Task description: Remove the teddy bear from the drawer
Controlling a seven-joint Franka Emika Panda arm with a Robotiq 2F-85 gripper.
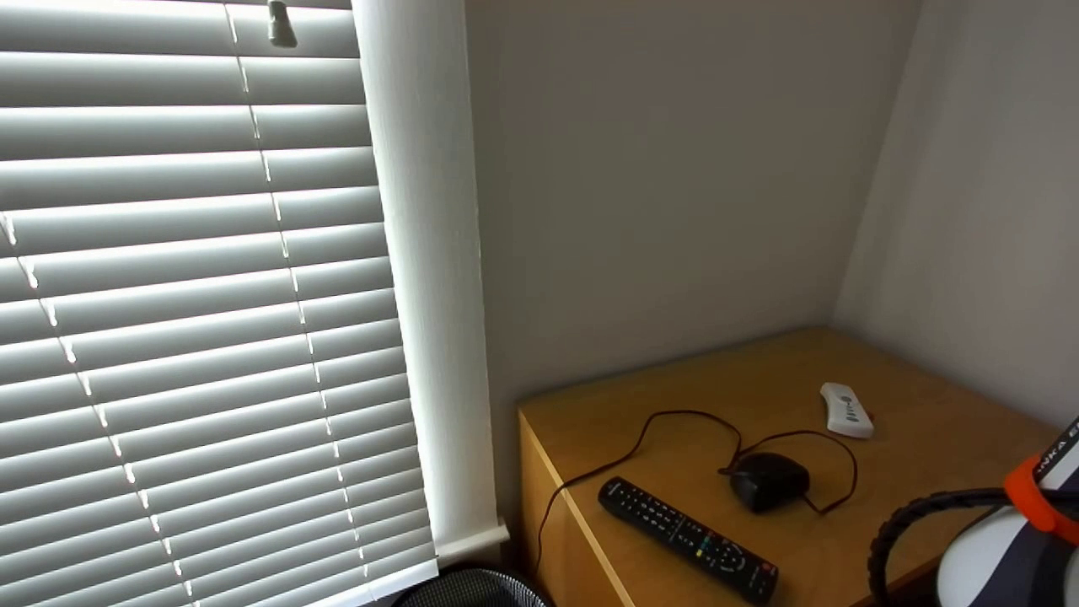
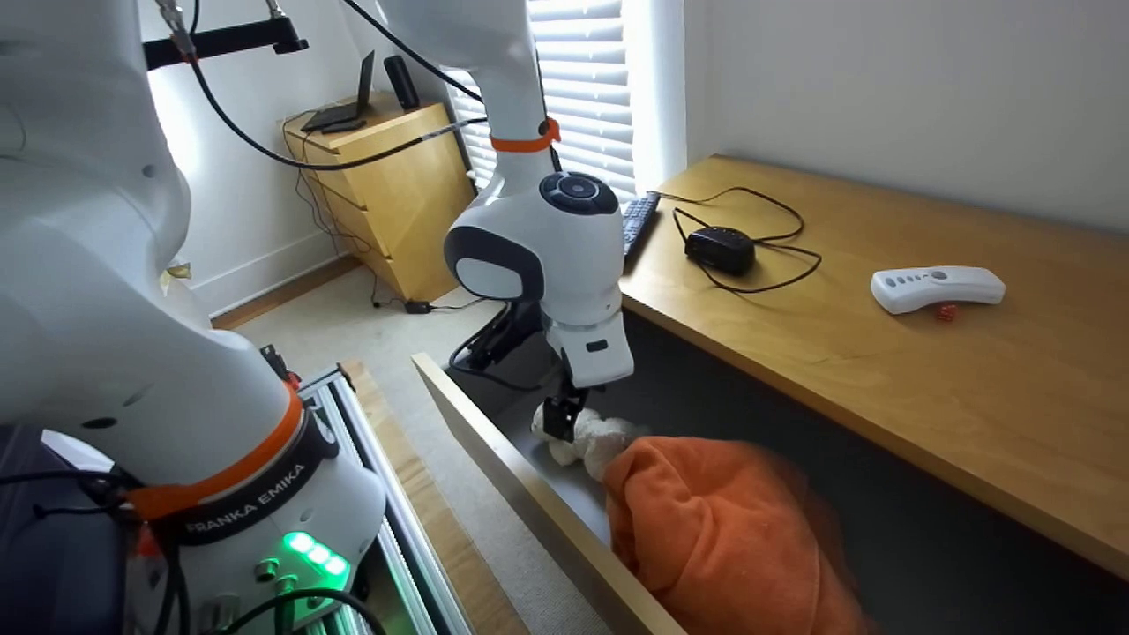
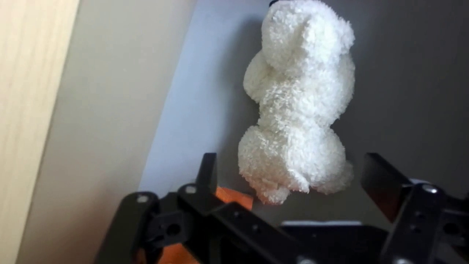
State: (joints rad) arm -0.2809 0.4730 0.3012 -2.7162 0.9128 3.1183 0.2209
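- Jutting from beneath the smooth, honey-brown wooden bench, the pale wooden drawer has a straight front edge and a flat, matte grey floor.
- A soft orange cloth, bunched and creased into a rounded heap, lies inside it.
- On the bench top are a long black plastic remote with rows of small buttons, a rounded black computer mouse among loops of thin dark cord, a slim, slightly curved white plastic device and, just beside the device, a tiny red cube.
- A glossy, bulbous white robot arm with orange bands reaches down into the drawer.
- The small cream-white plush teddy bear lies on the grey floor of the drawer, near the orange cloth: nubbly pile, round head, stubby limbs, plump haunches, narrow waist.
- The black jointed claw stands wide, its fingers on either side of the bear's lower end in the wrist view; how deep the tips reach beside the plush I cannot tell.
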